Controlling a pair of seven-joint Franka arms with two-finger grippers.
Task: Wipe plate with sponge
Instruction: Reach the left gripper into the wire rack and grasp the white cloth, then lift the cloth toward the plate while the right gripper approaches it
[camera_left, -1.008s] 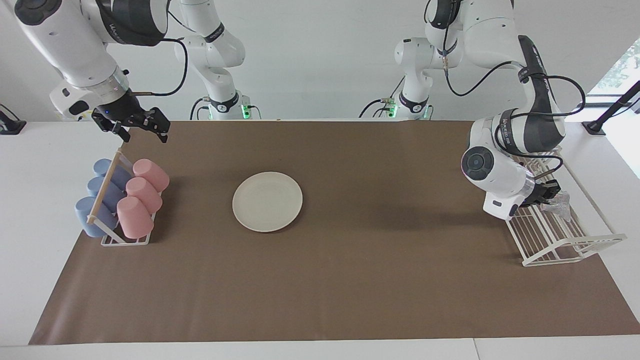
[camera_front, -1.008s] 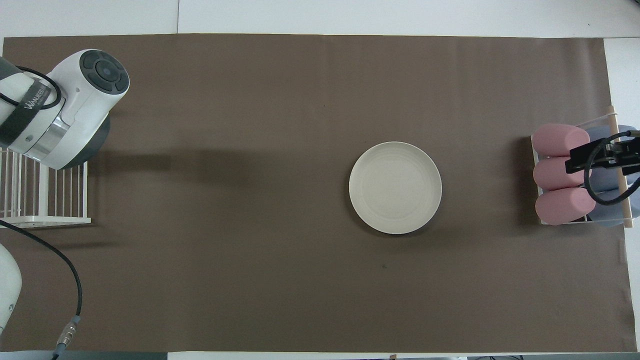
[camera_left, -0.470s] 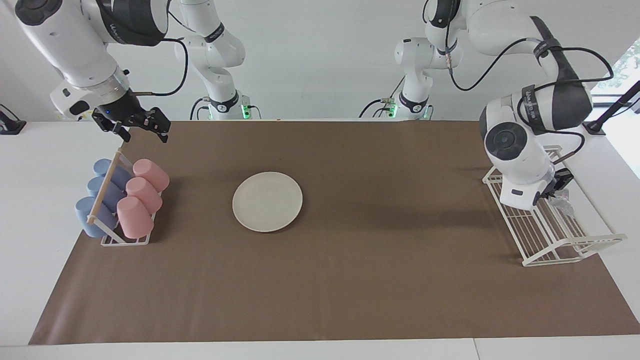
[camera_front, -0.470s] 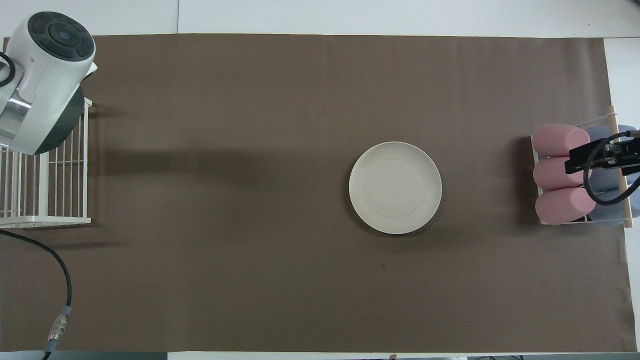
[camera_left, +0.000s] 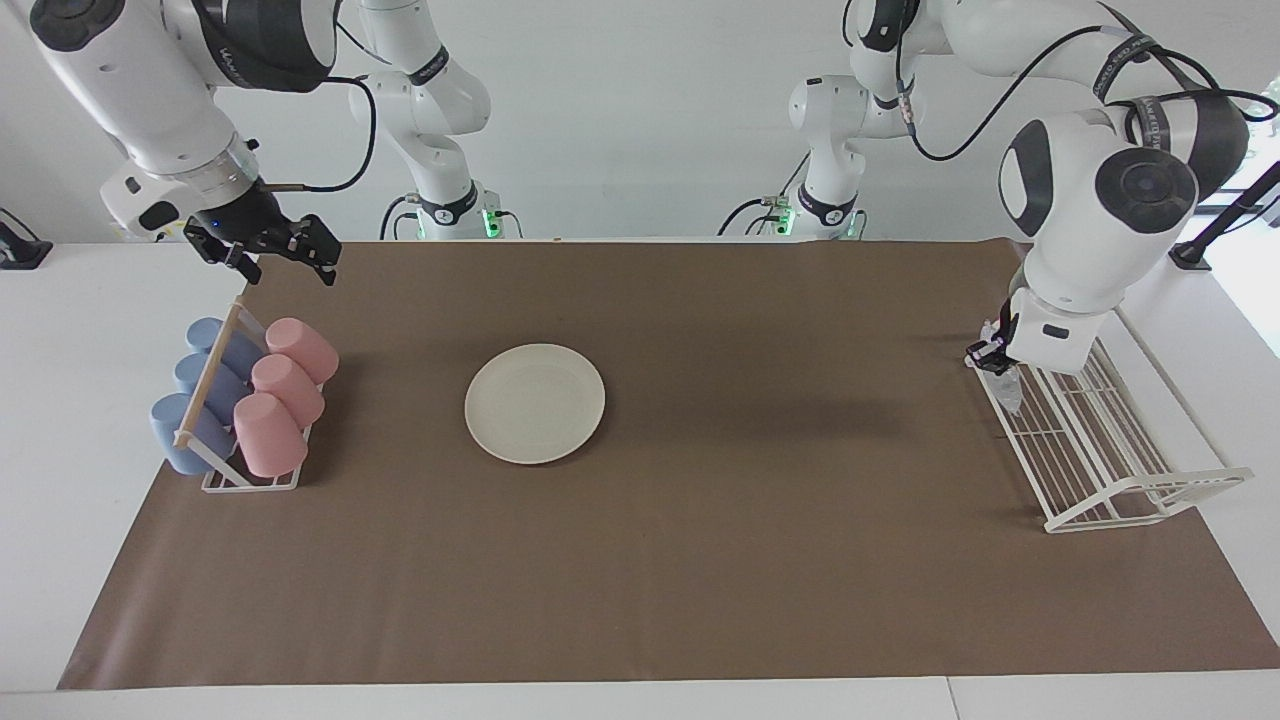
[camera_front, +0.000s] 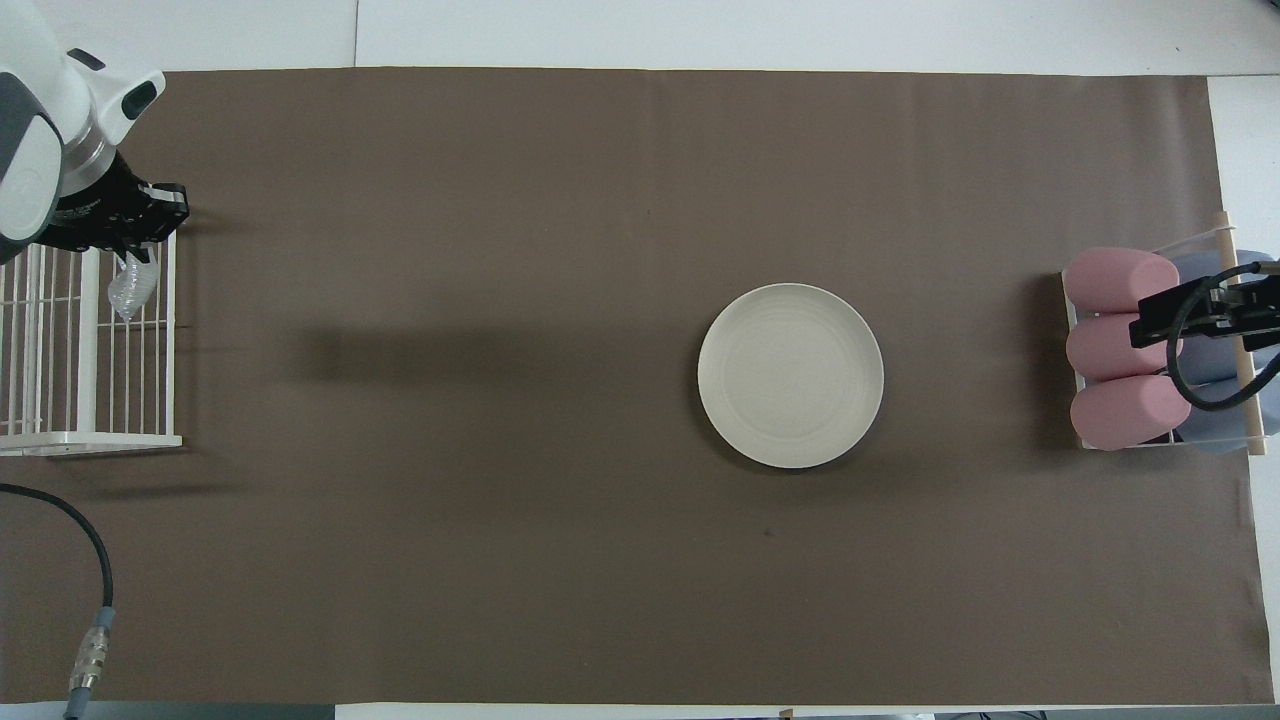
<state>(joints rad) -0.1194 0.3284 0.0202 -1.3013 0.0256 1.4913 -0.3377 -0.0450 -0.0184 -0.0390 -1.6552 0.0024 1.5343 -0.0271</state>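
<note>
We read the step in hand as the carry: the sponge must cross most of the worktop (camera_left: 60, 470) before any wiping starts. The brown mat (camera_left: 700, 560) covers nearly the whole surface, flat and unbroken, so we have open room to travel, and the white wall (camera_left: 640, 120) by the robots' bases keeps well clear of the route.

The plate (camera_left: 535, 403) lies flat on the mat, toward the right arm's end but well apart from the cup rack (camera_left: 240, 480) with its pink and blue cups. We would bring the sponge in over the plate's middle, lower it gently, and press only lightly (nothing pins the plate down, so a hard sideways sweep would likely slide it).

At the left arm's end stands the wire rack (camera_left: 1110, 480). The left hand (camera_left: 992, 352) hangs over the rack's edge nearest the mat, closed on the sponge (camera_left: 1007, 388), a small crinkly wad dangling below the fingertips. We would lift it clear of the wires before swinging inward.

The right hand (camera_left: 285, 255) waits high over the cup rack, fingers spread and empty.
</note>
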